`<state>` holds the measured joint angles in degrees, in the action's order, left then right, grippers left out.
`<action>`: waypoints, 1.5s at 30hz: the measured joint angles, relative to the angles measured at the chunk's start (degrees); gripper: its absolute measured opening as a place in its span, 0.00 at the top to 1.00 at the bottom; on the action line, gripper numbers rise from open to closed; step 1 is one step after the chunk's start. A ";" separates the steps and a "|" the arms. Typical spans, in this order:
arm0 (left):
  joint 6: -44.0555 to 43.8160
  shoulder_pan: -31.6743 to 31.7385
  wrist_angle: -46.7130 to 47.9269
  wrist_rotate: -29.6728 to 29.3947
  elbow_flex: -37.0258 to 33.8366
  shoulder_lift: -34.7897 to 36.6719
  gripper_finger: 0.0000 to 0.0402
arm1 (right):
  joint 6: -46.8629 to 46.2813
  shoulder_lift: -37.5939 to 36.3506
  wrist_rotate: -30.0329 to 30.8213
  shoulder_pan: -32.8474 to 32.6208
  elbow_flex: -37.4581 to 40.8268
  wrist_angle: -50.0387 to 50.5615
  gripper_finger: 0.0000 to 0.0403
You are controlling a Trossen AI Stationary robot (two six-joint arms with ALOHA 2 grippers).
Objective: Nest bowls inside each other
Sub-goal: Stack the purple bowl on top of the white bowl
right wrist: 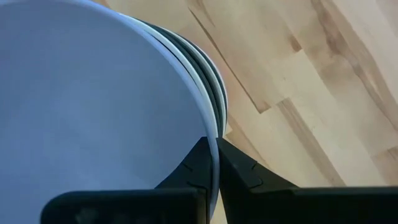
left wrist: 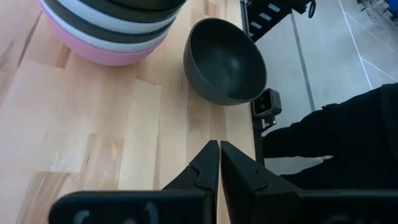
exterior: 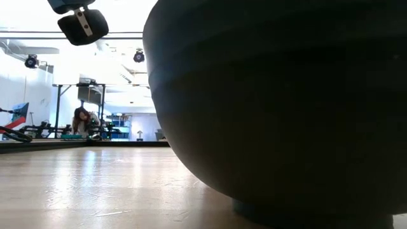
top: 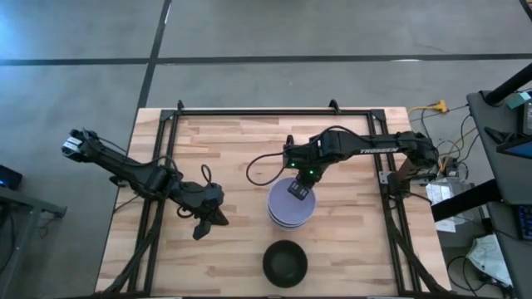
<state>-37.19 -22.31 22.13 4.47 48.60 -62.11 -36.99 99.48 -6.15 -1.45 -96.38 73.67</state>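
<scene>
The pale wooden plank surface carries all items. A nested stack of round smooth bowls, lavender on top, with black and white rims below and pink at the base, stands directly under the right jaws. These jaws are clenched on the rim of the top lavender bowl, the thin wall pinched between the fingertips. A single black round bowl sits apart from the stack, ahead of the left jaws and nearer the surface's edge. The left jaws are clenched shut, empty, high above bare wood.
</scene>
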 joint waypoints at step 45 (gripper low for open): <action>-0.02 0.04 -3.69 -0.11 0.02 -0.48 1.00 | 1.51 3.04 -3.07 -0.04 -2.42 -0.54 0.73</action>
<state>-37.21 -22.26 18.44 4.36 48.62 -62.59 -35.48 102.52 -9.22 -1.50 -98.80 73.13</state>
